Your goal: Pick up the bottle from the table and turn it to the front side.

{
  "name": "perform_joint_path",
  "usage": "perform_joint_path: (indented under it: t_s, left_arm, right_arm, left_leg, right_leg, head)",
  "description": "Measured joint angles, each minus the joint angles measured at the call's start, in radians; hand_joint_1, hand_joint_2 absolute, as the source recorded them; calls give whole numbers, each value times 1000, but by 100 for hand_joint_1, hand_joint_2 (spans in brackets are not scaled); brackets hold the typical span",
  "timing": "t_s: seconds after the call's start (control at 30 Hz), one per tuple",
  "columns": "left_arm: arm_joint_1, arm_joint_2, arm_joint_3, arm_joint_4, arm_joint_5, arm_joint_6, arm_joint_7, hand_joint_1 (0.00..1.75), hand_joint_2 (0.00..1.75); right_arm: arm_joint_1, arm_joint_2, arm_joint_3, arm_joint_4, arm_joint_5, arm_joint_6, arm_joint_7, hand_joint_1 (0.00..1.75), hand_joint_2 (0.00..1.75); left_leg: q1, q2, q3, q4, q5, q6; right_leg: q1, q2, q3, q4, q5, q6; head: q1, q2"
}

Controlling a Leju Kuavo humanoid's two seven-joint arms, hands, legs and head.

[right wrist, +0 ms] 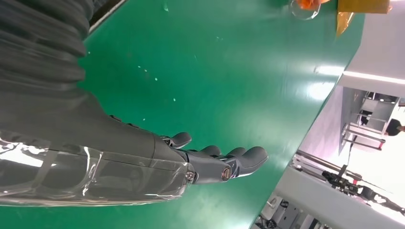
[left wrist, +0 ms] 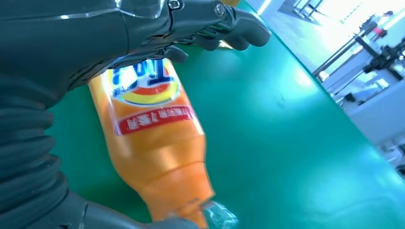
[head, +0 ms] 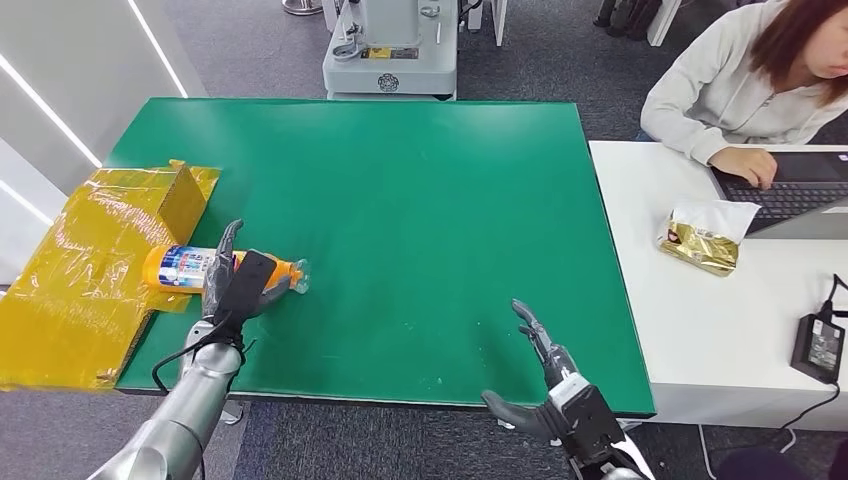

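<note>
Fingers (right wrist: 239,160) of the right hand (head: 548,385) are held spread and empty over the near edge of the smooth green worktop (head: 420,220). Farther left, the orange plastic bottle (head: 200,268), lying on its side, is covered by the left hand (head: 238,285), fingers held open; contact cannot be told. Crinkled yellow film (head: 70,290) is seen beside it.

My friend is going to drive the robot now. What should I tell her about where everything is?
Left hand: over the bottle, fingers open; I cannot tell if it touches yet.
Right hand: open, holding nothing, above the near edge of the green table.
Bottle: orange, lying on its side near the table's left edge, beside the yellow wrapped box, clear cap end pointing toward the table's middle.
Done: the left hand has reached the bottle.
Left: lift it off the table and turn it so the front side faces forward.
</note>
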Motion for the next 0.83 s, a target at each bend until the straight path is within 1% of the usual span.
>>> perform_joint_path:
  t_s: [0.1,0.2,0.3,0.43,0.53,0.63,0.73,0.83]
  left_arm:
    - [22,-30,37,-44,5,0,-20,0,175]
    - [47,-58,38,-106,-56,68,-56,0,175]
    - [77,-88,10,-190,-90,104,-85,0,175]
    - [149,-119,-79,-370,-54,111,-119,0,175]
    - [216,-131,-169,-540,38,82,-126,0,175]
    - [271,-138,-252,-684,132,10,-126,0,175]
    - [301,-139,-318,-778,180,-45,-125,0,175]
    - [315,-139,-359,-826,220,-93,-118,0,175]
  right_arm:
    - [-9,0,0,12,0,2,-1,0,175]
    - [-17,0,0,27,-2,1,-3,0,175]
    - [-21,0,0,37,-6,-8,-6,0,175]
    - [-21,0,-3,39,-37,-24,-20,0,175]
    - [-15,0,-9,35,-72,-41,-39,0,175]
    - [-7,0,-11,25,-96,-63,-61,0,175]
    - [1,0,-12,7,-106,-80,-75,0,175]
    - [9,2,-12,-12,-109,-95,-89,0,175]
  left_leg:
    - [0,0,0,0,0,0]
    - [1,0,0,0,-1,0]
    - [0,-1,0,0,-1,1]
    - [0,0,0,0,-2,1]
    - [0,0,-1,0,-3,1]
    - [0,0,-1,0,-4,2]
    - [0,0,-1,0,-4,2]
    - [0,0,-1,0,-4,2]
  right_leg:
    - [0,0,0,0,0,0]
    - [1,-1,0,0,-1,0]
    - [1,-1,0,0,-1,0]
    - [0,-1,0,0,-1,0]
    - [0,-1,0,-1,-1,1]
    - [0,-1,0,-1,-2,1]
    - [0,-1,0,-1,-2,1]
    - [1,-1,0,-1,-3,1]
  head:
    - [0,0]
    - [0,0]
    - [0,0]
    - [0,0]
    - [0,0]
    - [0,0]
    - [0,0]
    - [0,0]
